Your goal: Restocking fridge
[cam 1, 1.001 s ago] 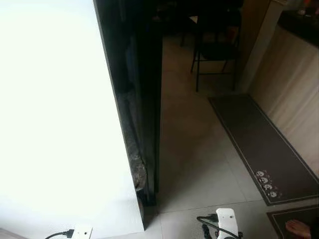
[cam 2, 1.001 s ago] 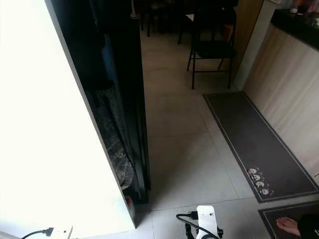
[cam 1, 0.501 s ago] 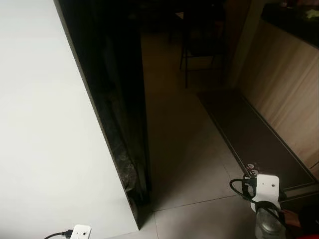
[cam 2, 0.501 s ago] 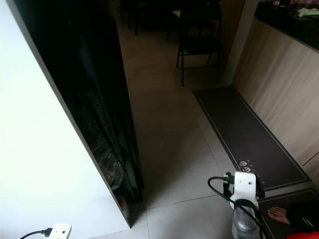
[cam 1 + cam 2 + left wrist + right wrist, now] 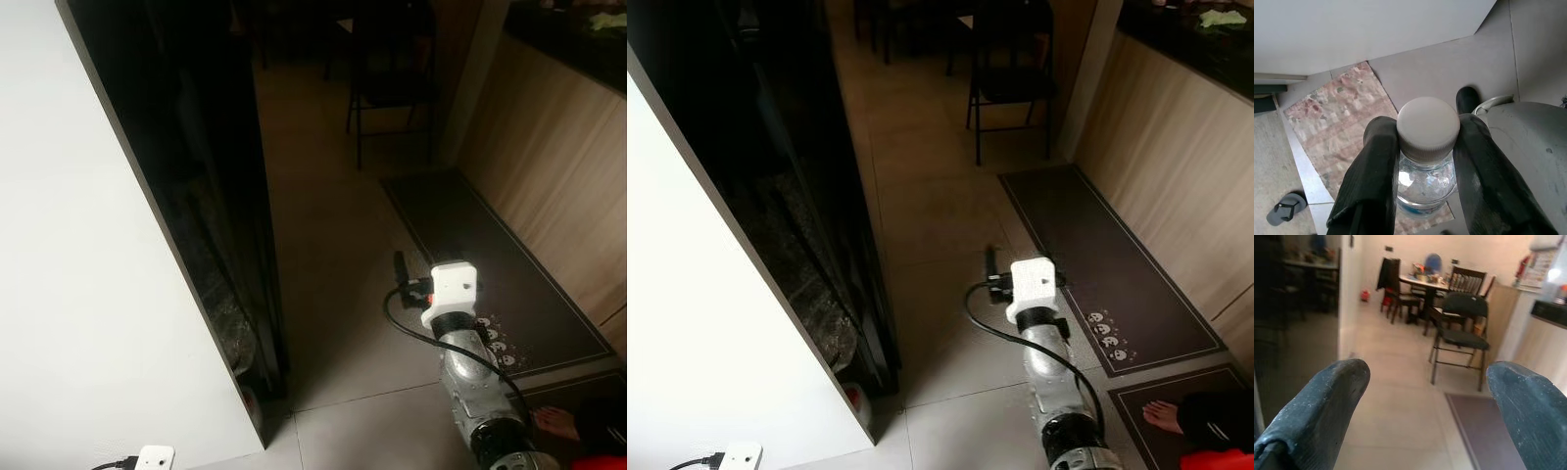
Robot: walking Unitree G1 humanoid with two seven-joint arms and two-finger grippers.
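Inspector: Left tool (image 5: 1426,161)?
Assessor: Clamped on a water bottle (image 5: 1426,181) just under its white cap (image 5: 1428,128), above a patterned mat (image 5: 1334,122).
Inspector: Right tool (image 5: 1425,411)?
Assessor: Fingers (image 5: 1322,401) spread wide, empty, extended over the floor (image 5: 931,196) beside the dark fridge (image 5: 774,147).

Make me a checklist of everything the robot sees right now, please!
Surface: pale tiled floor.
Job's things: bottle, capped, clamped in the left end effector; tall dark fridge on the robot's left.
Clutter: sandal on the floor.
End effectors: left shut on the bottle; right end effector open, raised ahead.
Cables: black cable at the right wrist.
Surroundings: dark mat, chair, wooden counter, a person's foot.
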